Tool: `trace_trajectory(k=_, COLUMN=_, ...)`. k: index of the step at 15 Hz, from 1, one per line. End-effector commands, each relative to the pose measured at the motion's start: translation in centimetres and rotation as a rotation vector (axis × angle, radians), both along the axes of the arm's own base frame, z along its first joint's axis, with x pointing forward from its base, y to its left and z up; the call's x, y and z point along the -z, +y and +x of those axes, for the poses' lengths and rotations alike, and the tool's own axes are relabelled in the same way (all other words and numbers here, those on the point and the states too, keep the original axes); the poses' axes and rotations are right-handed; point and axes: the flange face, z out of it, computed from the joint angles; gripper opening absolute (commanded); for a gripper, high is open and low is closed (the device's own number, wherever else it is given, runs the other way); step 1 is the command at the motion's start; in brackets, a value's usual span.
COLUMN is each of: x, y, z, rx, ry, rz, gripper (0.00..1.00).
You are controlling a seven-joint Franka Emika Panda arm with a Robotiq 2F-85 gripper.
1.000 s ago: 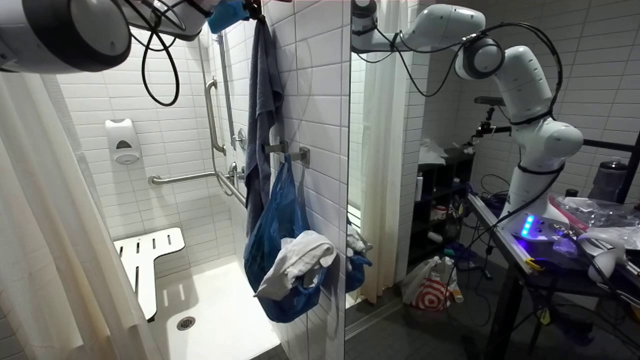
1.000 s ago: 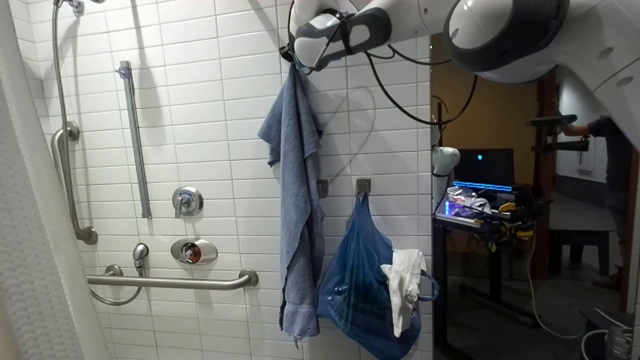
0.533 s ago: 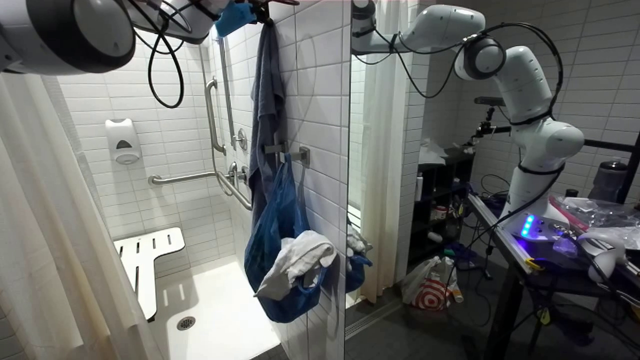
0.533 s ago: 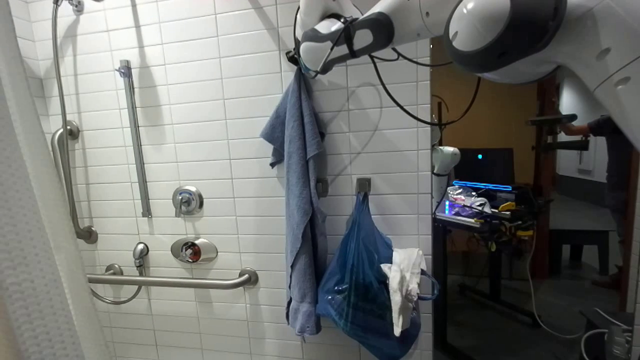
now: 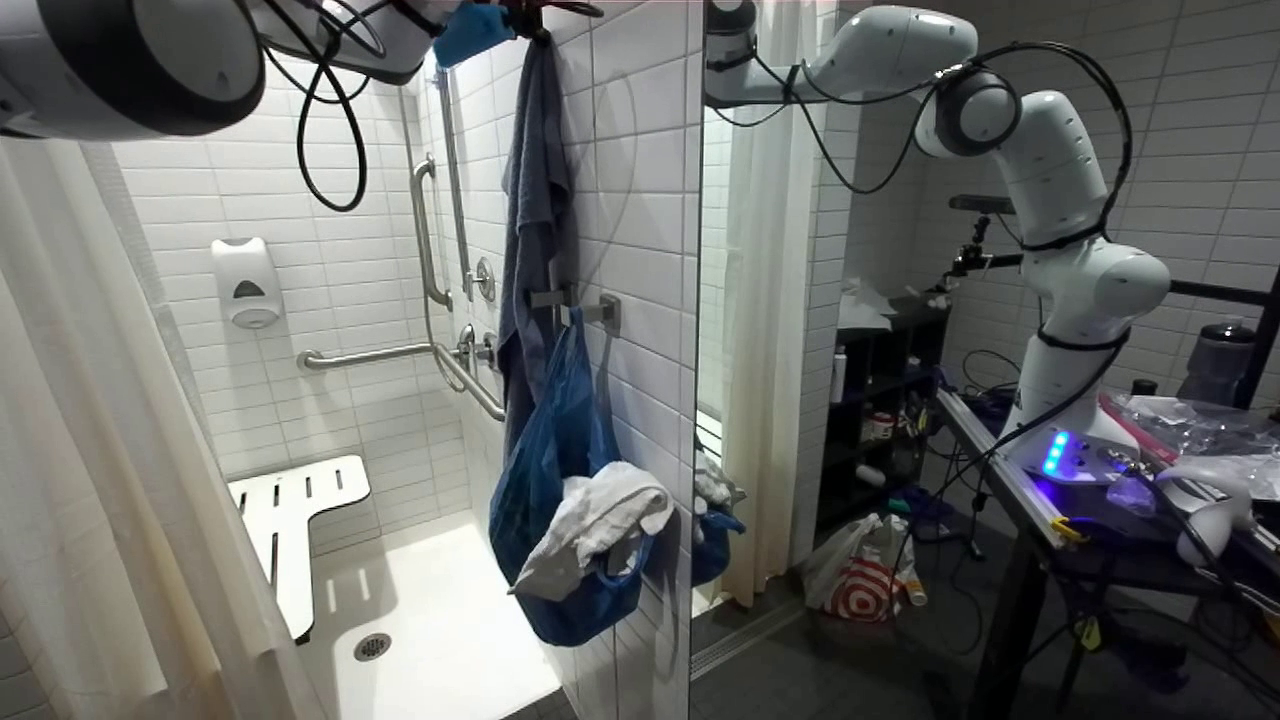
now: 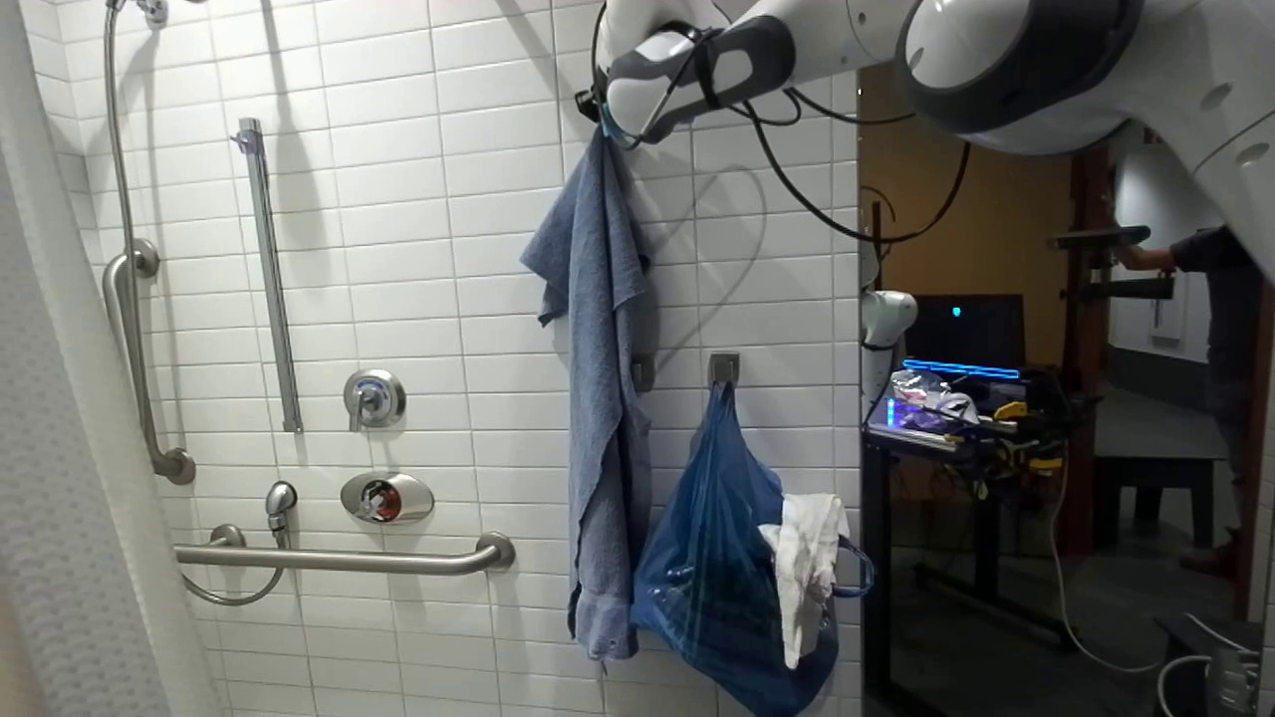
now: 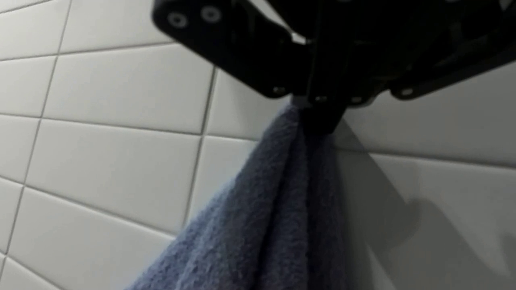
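Blue towel (image 6: 606,398) hangs at length before a white tiled wall (image 6: 498,229), its gathered top clenched in your gripper (image 7: 316,112). The wrist view catches the dark fingertips (image 7: 323,120) pinched over bunched cloth, folds fanning out below. Both exterior views show it suspended high, from the end of the robot arm (image 6: 757,62), its lower hem dropping past the level of a horizontal grab bar (image 6: 339,563).

In an exterior view, your towel partly overlaps the nearer wall hook (image 6: 643,373); whether fabric and metal touch cannot be told. The farther hook (image 6: 724,368) carries a blue plastic bag (image 6: 707,558), a white cloth (image 6: 809,568) spilling from it. The towel's edge runs right alongside the bag, contact there equally unclear.

Progress, judged from how things lie: your grasp is made and the towel is up, its weight apparently borne by the fingertips rather than by any hook. No part of it can be seen looped over a fixture. Release is not yet done. What is left, by that reading, is at the least your letting go, with the towel not yet supported by anything but your grip.
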Motion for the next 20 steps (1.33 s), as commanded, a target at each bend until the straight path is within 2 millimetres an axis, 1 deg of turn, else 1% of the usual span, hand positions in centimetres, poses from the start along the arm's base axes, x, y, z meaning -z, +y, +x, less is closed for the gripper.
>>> trace_trajectory(k=1, x=-0.3, y=-2.1, z=-1.5, rx=0.031, ry=-0.018, rz=0.054, gripper=0.0)
trace_trajectory(k=4, x=0.3, y=-2.8, z=-1.8, rx=0.042, ry=-0.028, rz=0.09, gripper=0.0)
trace_trajectory(k=8, x=0.7, y=-4.2, z=-3.2, rx=0.063, ry=-0.035, rz=0.138, gripper=0.0)
trace_trajectory(k=9, x=1.2, y=-4.4, z=-3.1, rx=0.064, ry=-0.042, rz=0.149, gripper=0.0)
trace_trajectory(k=10, x=1.1, y=-4.8, z=-3.8, rx=0.07, ry=-0.04, rz=0.157, gripper=0.0)
trace_trajectory(k=11, x=1.6, y=-5.0, z=-3.7, rx=0.071, ry=-0.045, rz=0.166, gripper=0.0)
trace_trajectory(k=15, x=1.9, y=-5.8, z=-5.3, rx=0.085, ry=-0.045, rz=0.189, gripper=0.0)
trace_trajectory(k=16, x=2.5, y=-5.9, z=-5.0, rx=0.086, ry=-0.047, rz=0.196, gripper=0.0)
trace_trajectory(k=17, x=2.3, y=-6.2, z=-5.7, rx=0.09, ry=-0.046, rz=0.2, gripper=0.0)
trace_trajectory(k=18, x=2.6, y=-6.3, z=-5.6, rx=0.09, ry=-0.052, rz=0.204, gripper=0.0)
trace_trajectory(k=20, x=2.6, y=-6.7, z=-6.4, rx=0.099, ry=-0.047, rz=0.211, gripper=0.0)
